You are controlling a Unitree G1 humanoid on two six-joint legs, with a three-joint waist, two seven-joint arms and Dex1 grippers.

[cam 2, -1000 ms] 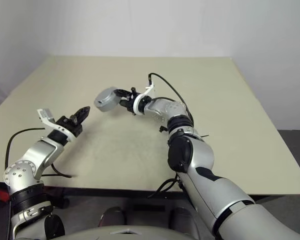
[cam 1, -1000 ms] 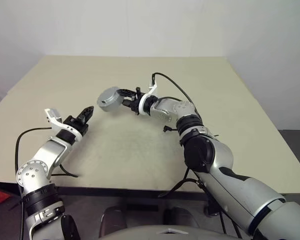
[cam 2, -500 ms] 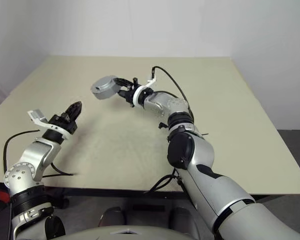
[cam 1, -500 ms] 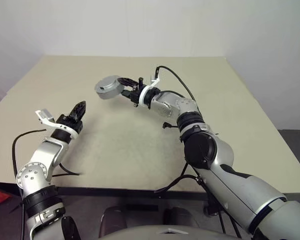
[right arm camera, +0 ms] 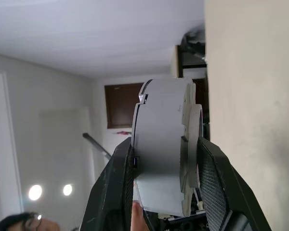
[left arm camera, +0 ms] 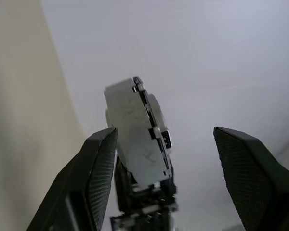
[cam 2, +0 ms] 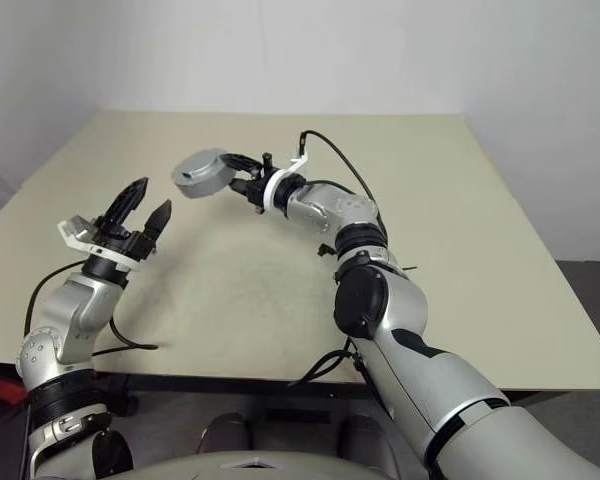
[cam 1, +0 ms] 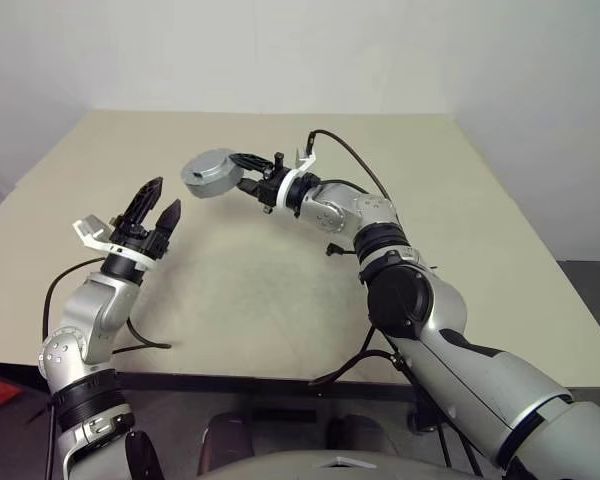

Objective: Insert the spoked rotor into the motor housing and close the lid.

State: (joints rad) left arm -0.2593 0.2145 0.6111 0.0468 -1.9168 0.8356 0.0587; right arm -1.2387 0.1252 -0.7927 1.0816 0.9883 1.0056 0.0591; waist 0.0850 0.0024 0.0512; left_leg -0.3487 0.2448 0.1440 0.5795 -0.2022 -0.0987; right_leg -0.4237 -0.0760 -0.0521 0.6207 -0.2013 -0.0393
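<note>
Right gripper (cam 1: 242,171) around motor housing (cam 1: 207,172)

No readable text, labels, brand names, numbers or signs appear anywhere in these views. The grey round motor housing (cam 1: 208,172) held above the beige table (cam 1: 280,280) carries no legible marking on any face that shows. The robot's arms and black fingers are likewise unmarked.
</note>
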